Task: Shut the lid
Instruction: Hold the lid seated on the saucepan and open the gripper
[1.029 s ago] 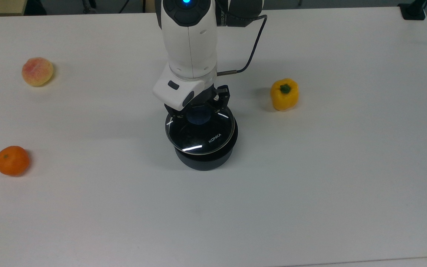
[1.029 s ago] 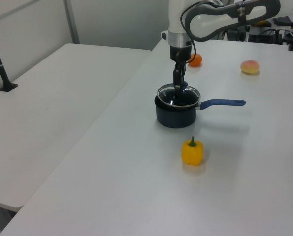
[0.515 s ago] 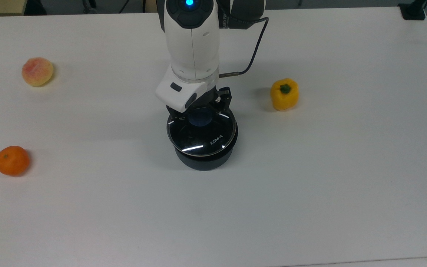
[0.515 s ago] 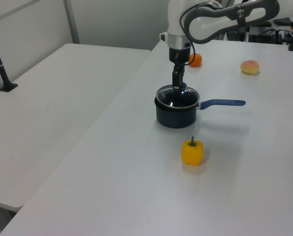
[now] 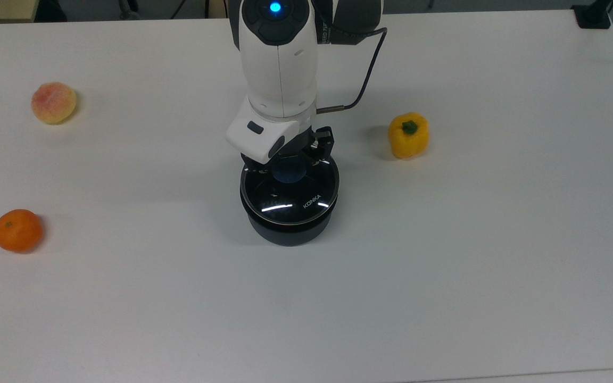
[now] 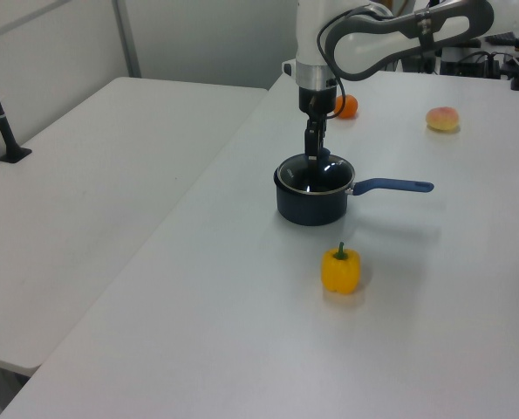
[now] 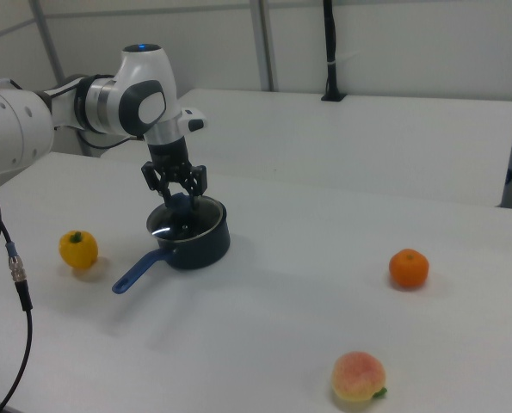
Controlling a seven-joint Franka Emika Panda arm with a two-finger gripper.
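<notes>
Two white tables (image 6: 111, 175) stand side by side before a pale panelled wall (image 7: 393, 34).

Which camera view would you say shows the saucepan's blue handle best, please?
The left view: the blue handle lies unobstructed, pointing toward the left view's right. The right view shows it foreshortened, running toward the camera.

lid (image 5: 289, 192) on pan (image 5: 288, 231), mid-table (image 5: 445, 266)
</notes>
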